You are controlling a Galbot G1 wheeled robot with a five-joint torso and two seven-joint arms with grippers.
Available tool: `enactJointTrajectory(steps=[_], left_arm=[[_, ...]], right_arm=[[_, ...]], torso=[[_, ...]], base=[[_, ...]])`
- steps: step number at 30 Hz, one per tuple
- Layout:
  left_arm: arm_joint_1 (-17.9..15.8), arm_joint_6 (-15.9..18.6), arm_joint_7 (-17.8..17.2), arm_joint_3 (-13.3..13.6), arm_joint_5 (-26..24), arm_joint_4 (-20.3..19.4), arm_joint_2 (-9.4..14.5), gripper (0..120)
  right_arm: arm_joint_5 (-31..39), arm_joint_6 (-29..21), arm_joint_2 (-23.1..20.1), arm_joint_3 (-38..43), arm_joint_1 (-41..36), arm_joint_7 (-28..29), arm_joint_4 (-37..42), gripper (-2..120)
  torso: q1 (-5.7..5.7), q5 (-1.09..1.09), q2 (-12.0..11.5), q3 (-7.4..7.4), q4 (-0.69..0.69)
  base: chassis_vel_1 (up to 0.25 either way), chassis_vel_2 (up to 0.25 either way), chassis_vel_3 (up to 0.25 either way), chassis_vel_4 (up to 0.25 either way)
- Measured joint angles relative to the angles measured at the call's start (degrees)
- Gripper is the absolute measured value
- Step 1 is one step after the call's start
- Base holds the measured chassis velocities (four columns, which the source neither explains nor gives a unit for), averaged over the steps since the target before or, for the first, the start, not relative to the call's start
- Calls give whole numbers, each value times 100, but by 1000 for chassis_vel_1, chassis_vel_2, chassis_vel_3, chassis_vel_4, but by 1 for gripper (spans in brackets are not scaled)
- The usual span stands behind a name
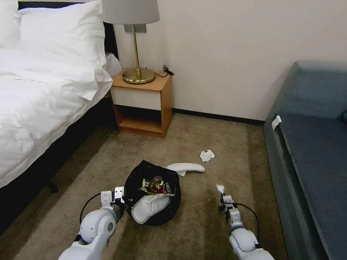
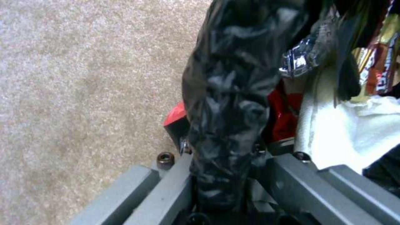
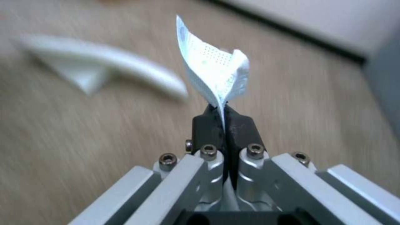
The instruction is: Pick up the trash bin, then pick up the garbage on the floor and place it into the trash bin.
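The trash bin (image 1: 153,195) with its black bag stands on the carpet (image 1: 180,144), close in front of the robot. The left gripper (image 1: 121,202) has its jaws pressed tight on the bin's rim, with the black bag (image 2: 229,93) squeezed between them. Inside the bin lie a white slipper (image 1: 150,207) and shiny wrappers.

To the right of the bin, the right gripper (image 1: 221,196) has its jaws pinched on a small white tissue (image 3: 217,72). The tissue sticks up past the fingertips.

Behind the bin, another white slipper (image 1: 186,167) lies on the carpet. A crumpled tissue (image 1: 207,155) lies a little farther back, toward the wall.
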Motion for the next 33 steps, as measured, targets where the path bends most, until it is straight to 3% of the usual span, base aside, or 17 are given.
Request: enactJointTrajectory(steps=[7,21,27,29,33], left_arm=[[-112,0,196,16,-6,211,185,0],[-285,2,374,15,62,449,121,0],[-322,-1,517,45,190,563,116,0],[-322,-2,532,48,237,566,88,0],[-321,-2,550,41,271,562,62,0]], right_arm=[[-1214,585,108,-251,-50,-43,728,0],[-1335,429,-108,-764,-370,-27,2408,0],[-1115,286,-614,-1047,-553,-41,3001,0],[-784,111,-1037,-1248,-566,-48,3238,0],[-500,-33,-1278,-1427,-514,-33,3369,0]], torso=[[0,-2,0,0,0],[0,2,0,-1,1],[-2,2,0,-1,1],[-2,2,0,0,0],[-2,2,0,0,0]], base=[[0,0,0,0],[0,0,0,0],[0,0,0,0],[0,0,0,0],[0,0,0,0]])
